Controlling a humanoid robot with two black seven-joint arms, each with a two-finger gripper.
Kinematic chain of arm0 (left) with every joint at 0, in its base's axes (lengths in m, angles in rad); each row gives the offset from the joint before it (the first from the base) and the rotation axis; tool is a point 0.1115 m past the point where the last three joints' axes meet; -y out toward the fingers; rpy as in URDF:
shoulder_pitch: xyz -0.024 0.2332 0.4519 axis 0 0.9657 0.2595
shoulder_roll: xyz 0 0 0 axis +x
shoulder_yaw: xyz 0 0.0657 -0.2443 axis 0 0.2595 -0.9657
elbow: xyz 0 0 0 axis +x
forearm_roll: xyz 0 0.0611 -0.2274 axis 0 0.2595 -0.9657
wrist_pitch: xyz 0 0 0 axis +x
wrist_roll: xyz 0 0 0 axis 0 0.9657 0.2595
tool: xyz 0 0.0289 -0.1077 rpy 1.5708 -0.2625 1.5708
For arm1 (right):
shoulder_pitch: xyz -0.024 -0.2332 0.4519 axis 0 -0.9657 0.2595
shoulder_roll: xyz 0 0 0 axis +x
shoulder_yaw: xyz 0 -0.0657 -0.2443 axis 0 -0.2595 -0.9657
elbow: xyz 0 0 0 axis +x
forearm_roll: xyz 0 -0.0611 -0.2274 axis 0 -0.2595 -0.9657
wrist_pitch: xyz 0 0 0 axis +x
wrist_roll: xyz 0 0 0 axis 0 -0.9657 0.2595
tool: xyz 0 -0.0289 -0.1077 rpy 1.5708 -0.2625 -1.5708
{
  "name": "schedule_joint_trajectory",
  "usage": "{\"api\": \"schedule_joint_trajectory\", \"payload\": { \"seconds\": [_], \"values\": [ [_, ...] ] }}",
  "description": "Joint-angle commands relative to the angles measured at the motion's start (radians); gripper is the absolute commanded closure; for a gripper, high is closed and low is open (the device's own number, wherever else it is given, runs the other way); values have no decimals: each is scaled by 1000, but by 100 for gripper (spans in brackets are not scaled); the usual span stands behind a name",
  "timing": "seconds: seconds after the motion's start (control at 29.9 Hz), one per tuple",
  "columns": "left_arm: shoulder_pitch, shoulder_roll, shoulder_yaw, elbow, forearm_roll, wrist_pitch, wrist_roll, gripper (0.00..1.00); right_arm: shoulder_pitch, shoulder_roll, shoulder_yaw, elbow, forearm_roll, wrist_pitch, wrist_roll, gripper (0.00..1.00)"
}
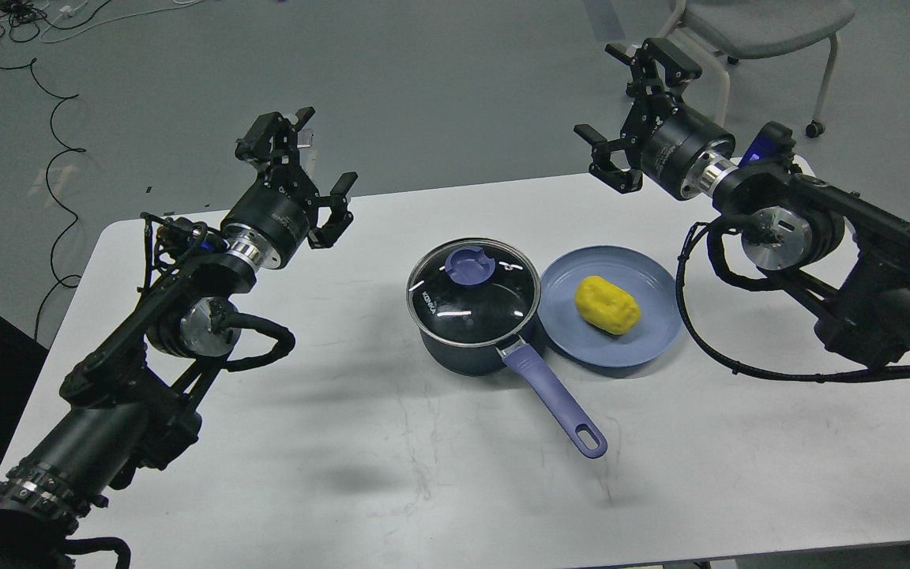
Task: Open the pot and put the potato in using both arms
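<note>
Both grippers, left (306,170) and right (630,114), hang spread above the table (360,458); lidded pot (467,348) beside plated potato (607,304).

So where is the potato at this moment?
In the head view the potato lies on the blue plate, right of centre on the table, just right of the lidded pot.
</note>
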Motion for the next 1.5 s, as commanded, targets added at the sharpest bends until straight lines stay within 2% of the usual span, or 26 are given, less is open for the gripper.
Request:
{"api": "schedule_joint_trajectory", "payload": {
  "seconds": [0.0,0.84,1.47],
  "values": [
    [24,6,-5,-5,0,1,0,2,-10,4,-1,0,-3,1,1,0],
    [18,33,-26,-15,0,9,-8,2,-49,4,-29,9,-19,1,7,0],
    [13,24,-19,-15,13,7,-5,2,-55,-68,-9,62,-22,1,12,0]
  ]
}}
